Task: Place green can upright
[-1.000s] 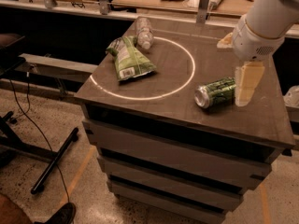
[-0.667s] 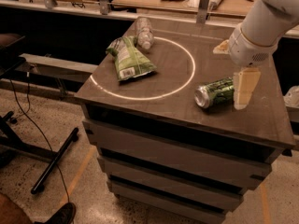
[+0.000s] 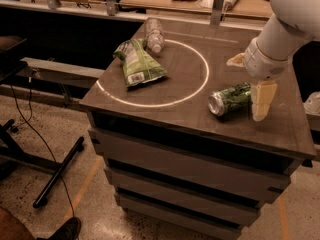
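Note:
The green can [image 3: 228, 99] lies on its side on the brown table [image 3: 190, 119], just outside the right edge of the white circle, with its silver top facing front-left. My gripper [image 3: 247, 88] hangs from the white arm at the right, right at the can's far end. It is open: one pale finger [image 3: 262, 100] stands just right of the can's rear end, the other finger [image 3: 235, 60] is behind the can. The can's rear end sits between them. I cannot tell whether the fingers touch it.
A green-and-white snack bag [image 3: 138, 64] lies on the left part of the white circle [image 3: 202, 86]. A clear plastic bottle [image 3: 154, 34] lies behind it. Wooden benches with clutter stand beyond the table. A chair base and cables are on the floor at the left.
My gripper has sunk a little and shifted slightly left toward the can. The can, bag and bottle have not moved.

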